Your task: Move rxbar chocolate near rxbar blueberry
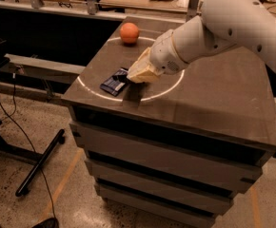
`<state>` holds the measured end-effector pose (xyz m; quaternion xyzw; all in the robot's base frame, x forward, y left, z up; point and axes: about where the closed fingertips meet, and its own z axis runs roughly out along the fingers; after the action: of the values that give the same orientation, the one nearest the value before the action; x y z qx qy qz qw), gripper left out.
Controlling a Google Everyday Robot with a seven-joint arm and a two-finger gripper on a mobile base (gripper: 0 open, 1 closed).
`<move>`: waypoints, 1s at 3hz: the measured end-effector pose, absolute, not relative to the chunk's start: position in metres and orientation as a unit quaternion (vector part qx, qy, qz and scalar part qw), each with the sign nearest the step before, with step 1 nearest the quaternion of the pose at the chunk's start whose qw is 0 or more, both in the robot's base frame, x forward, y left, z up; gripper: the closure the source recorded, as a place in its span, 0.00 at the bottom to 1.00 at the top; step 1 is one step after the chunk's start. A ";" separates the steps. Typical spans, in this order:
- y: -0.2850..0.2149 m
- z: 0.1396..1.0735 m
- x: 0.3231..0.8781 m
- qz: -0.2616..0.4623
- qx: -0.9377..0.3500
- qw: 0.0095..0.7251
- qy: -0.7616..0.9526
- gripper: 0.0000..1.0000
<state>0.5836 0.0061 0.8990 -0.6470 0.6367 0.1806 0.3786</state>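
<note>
The white arm [233, 27] is reaching in from the upper right of the frame, and its cream-coloured end effector [134, 75] is sitting low over the dark brown surface [214, 94], a little left of the frame's centre. It is pointing down and to the left. From where I am standing I cannot tell whether it is open or closed, or whether it is gripping anything.

The rxbar blueberry [112, 85] is lying flat on the surface just left of and below the end effector's tip, near the surface's front left edge, with its pale lettering facing up. The rxbar chocolate [123, 73] is showing only as a small dark edge right at the tip, touching or nearly touching the blue bar's upper right end; the rest of it is hiding under the end effector.

A thin bright ring [173, 85] is glowing on the surface around both bars. An orange ball [129, 33] is resting at the far side of the surface, well apart from the bars. Below, the cabinet's drawers [166, 160] are facing me, and a black stand leg [39, 163] is lying across the speckled floor at the lower left.
</note>
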 end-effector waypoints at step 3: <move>-0.034 0.913 0.587 0.156 -0.627 0.387 0.658 0.00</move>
<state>0.5871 -0.0343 0.9128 -0.6270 0.6580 0.1562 0.3868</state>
